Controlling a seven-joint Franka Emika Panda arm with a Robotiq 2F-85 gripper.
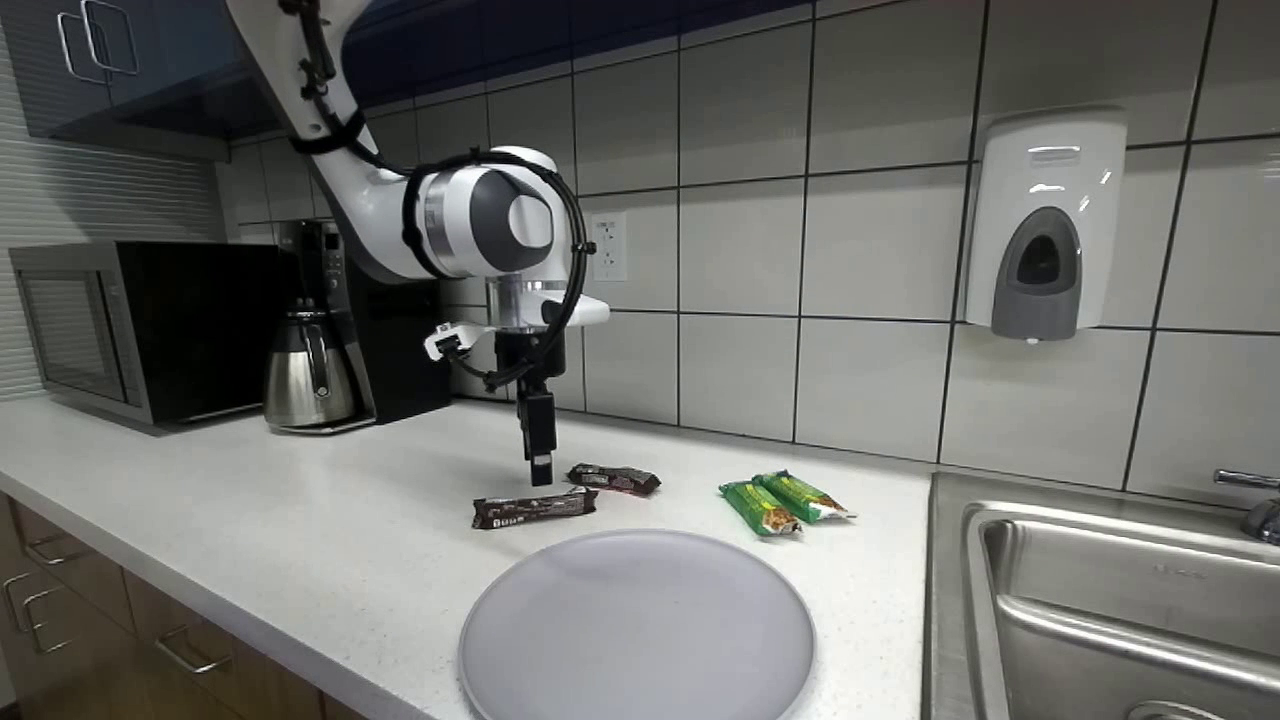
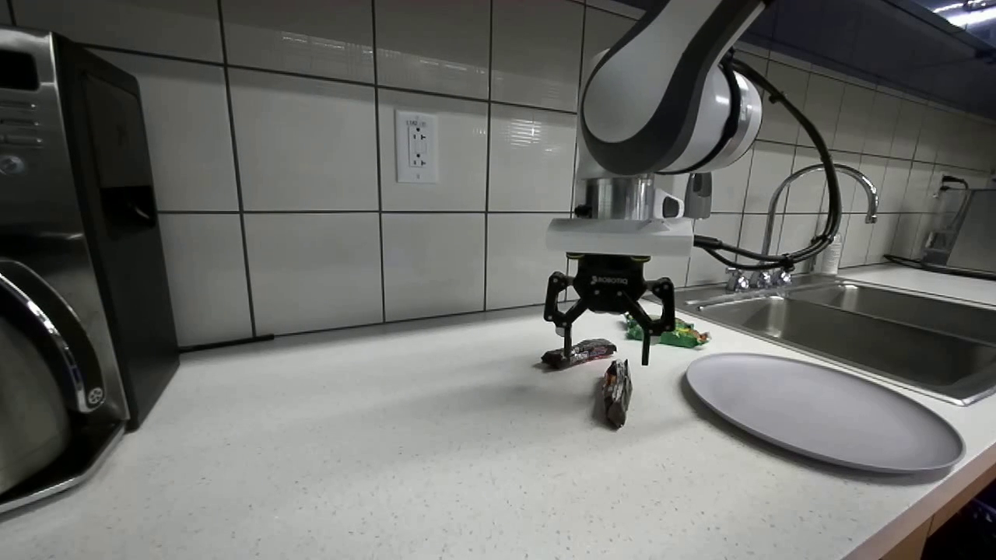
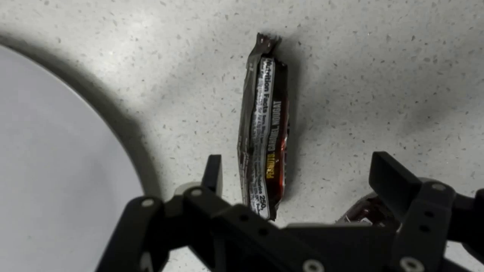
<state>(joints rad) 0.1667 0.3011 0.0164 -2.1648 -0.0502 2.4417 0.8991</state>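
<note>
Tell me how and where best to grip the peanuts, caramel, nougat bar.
Likely across the middle of that bar, straight down from above, pinching its two long sides. The wrist view shows it long and narrow, lying crosswise to the spread of the open tool, which points down. The tapered wrapper end would probably hold less firmly.

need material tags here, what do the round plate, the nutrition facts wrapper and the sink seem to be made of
Plate: plastic or perhaps ceramic, the look leaves it open; matte grey, without sharp highlights.
Wrapper: likely thin plastic film, fairly glossy; creases, glints and a crimped end show.
Sink: apparently stainless steel, satin; silvery with soft reflections.
</note>
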